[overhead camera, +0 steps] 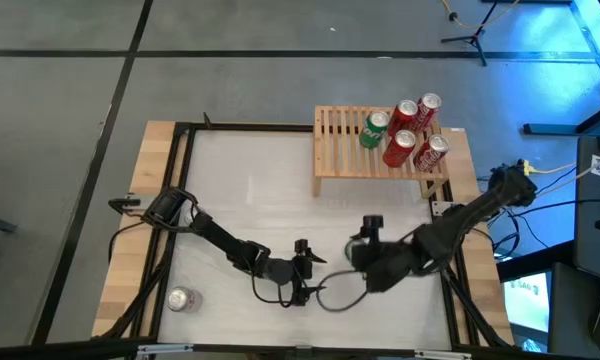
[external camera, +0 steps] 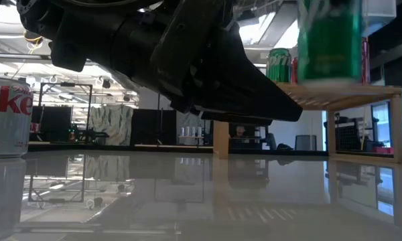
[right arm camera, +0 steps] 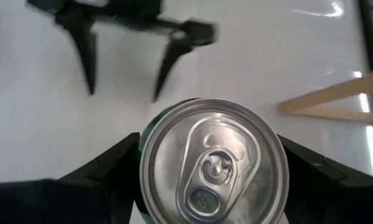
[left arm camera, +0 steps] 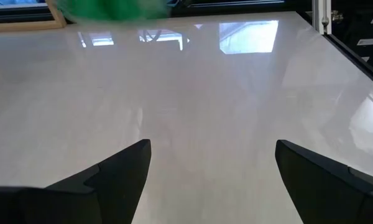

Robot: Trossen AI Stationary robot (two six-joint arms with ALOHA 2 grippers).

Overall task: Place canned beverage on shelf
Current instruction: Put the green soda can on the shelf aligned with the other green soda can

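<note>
Robotics lab; tripod (overhead camera: 470, 35), cables (overhead camera: 570, 205), monitor (overhead camera: 528, 300) around framed table (overhead camera: 250, 190)

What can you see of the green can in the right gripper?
The green can looks like aluminium, with a silver top and its pull tab unopened. It stands upright between the two dark fingers of the right gripper, which close on its sides. The low view shows it blurred and lifted clear of the table, in front of the shelf. In the high view it is mostly hidden under the gripper, near the table's middle, apart from the shelf.

Glossy glare on table (left arm camera: 248, 37), motion blur
</note>
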